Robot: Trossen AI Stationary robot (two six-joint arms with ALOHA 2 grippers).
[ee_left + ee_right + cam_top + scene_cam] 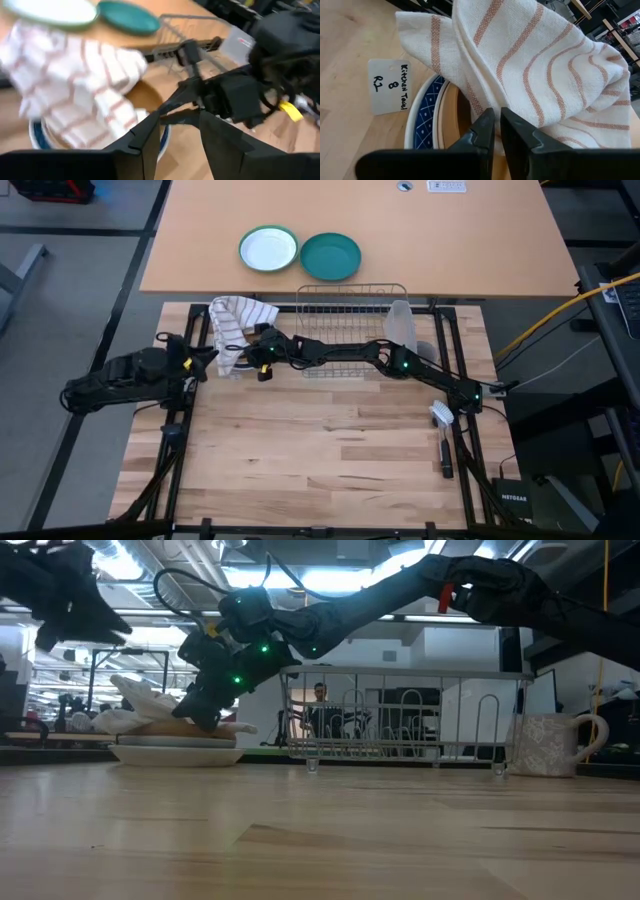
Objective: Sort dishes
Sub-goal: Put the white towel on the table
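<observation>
Two arms: both beside the striped towel (232, 328).
Right gripper (497, 131): fingers nearly pressed together over tan-brown plate (456, 117).
Left gripper (177, 131): fingers spread, near towel.

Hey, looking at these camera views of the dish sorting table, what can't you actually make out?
- Plate stack: the striped kitchen towel covers most of it from above; only a blue patterned rim, a pale rim and a tan-brown plate show. A plain white plate cannot be confirmed.
- Right gripper: nearly closed at the towel's edge, but whether it pinches cloth or plate is hidden.
- Left gripper: the left wrist view is blurred.
- Dish rack: the right arm crosses its front in the high view.
</observation>
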